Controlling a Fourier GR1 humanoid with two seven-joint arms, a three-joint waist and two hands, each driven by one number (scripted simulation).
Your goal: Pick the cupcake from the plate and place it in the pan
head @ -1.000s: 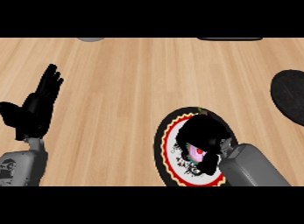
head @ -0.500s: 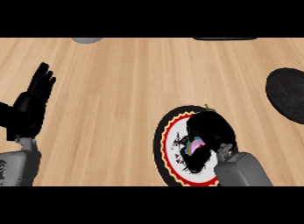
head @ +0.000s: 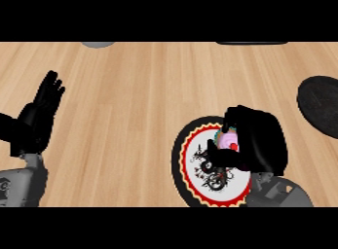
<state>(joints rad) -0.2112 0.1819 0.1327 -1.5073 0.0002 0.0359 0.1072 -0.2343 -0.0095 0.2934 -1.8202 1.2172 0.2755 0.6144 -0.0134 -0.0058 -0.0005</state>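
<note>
A pink-frosted cupcake (head: 229,141) sits over a round plate (head: 193,165) with a black rim, a red and yellow ring and a white middle, at the lower right of the counter. My right hand (head: 257,138) is curled round the cupcake, thumb on its left side, and hides most of it. The pan (head: 329,107) is a dark round shape at the right edge, up and to the right of the plate. My left hand (head: 31,121) rests open at the left edge, fingers up.
The wooden counter (head: 150,82) spreads between the two hands. A grey round object (head: 98,44) and a dark flat object (head: 252,43) peek in at the far edge.
My right hand has shifted slightly up and right over the plate, and the cupcake's pink top now shows beside the thumb. The left hand has barely moved.
</note>
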